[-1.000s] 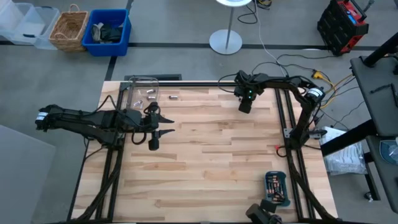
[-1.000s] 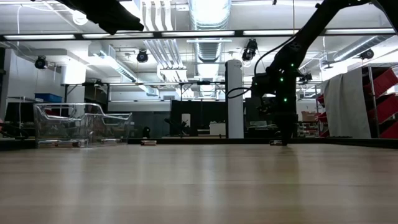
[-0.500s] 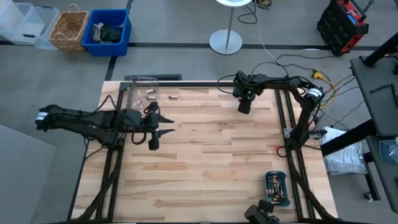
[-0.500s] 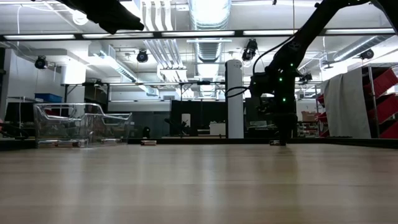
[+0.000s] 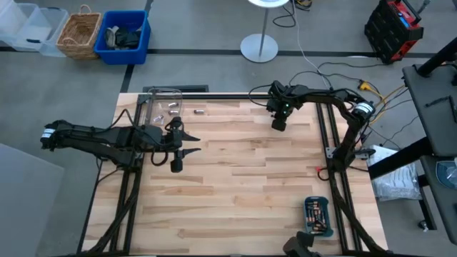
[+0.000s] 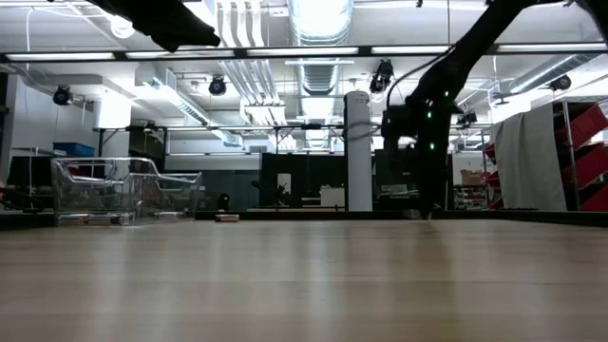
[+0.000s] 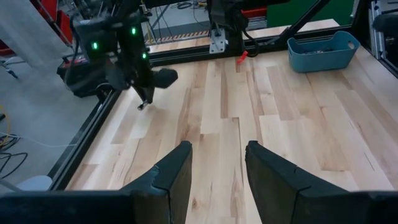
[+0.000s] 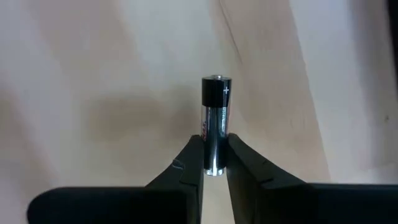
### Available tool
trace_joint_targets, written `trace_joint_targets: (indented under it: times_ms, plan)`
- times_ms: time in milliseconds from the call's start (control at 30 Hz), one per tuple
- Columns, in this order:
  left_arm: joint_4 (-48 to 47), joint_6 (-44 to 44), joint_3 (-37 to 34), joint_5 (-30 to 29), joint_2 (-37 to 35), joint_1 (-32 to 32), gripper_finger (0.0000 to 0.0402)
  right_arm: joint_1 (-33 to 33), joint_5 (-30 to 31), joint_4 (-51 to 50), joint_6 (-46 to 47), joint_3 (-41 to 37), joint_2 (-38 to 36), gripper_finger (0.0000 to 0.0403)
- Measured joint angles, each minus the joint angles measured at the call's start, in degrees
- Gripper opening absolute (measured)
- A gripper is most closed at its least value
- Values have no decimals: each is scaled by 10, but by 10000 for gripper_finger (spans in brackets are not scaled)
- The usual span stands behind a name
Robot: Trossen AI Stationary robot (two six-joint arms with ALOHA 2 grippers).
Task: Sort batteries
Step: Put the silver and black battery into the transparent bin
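Observation:
My right gripper (image 5: 276, 126) hangs over the far right part of the table, pointing down, shut on one dark battery (image 8: 216, 118) with silvery ends. Several batteries lie in the teal tray (image 5: 318, 216) at the near right. A few more batteries (image 5: 171, 108) lie in the clear box (image 5: 158, 106) at the far left. One loose battery (image 5: 200, 111) lies on the wood beside that box. My left gripper (image 7: 217, 162) waits open at the table's left, holding nothing. My right gripper pinches the battery by its flat end (image 8: 215, 163) between the two fingers (image 8: 194, 155), which lie along it. The fingers come from above, pointing down. The battery's plus end (image 8: 217, 79) points away from the table. I cannot tell whether it touches the wood.
Bare wooden boards fill the middle of the table (image 5: 243, 178). Dark frame rails (image 5: 325, 143) run along the table's right and far sides. The clear box (image 6: 123, 190) stands upright at the far left corner.
My right gripper has drifted a little toward the table's left edge, carrying the battery along and staying shut on it.

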Motion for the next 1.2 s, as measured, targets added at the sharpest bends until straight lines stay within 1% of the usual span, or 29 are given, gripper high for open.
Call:
trace_joint_targets:
  times_ms: [67,200,300,400,533,733,833,933,1067,1200]
  plan:
    - [2,0,-1,0,0,0,131,6,-25,0,10,0,-24,36]
    - [2,0,-11,0,0,0,131,33,-54,-2,31,0,-73,36]
    - [8,0,-19,0,0,0,131,76,-62,11,54,0,-113,36]
    - [18,0,-23,0,0,0,131,136,-61,45,76,-2,-141,35]
    - [32,0,-26,1,0,0,131,224,-59,132,105,-3,-164,35]
    - [39,-2,-36,4,0,0,131,337,-55,291,114,-3,-165,35]
    - [47,-2,-45,4,0,0,131,378,-17,361,118,-3,-165,35]
    - [90,6,-61,4,0,0,131,407,4,420,114,-3,-165,35]
    - [180,28,-78,28,0,0,131,432,24,481,111,-3,-158,35]
    - [264,30,-96,38,0,0,131,442,25,532,112,-1,-142,35]
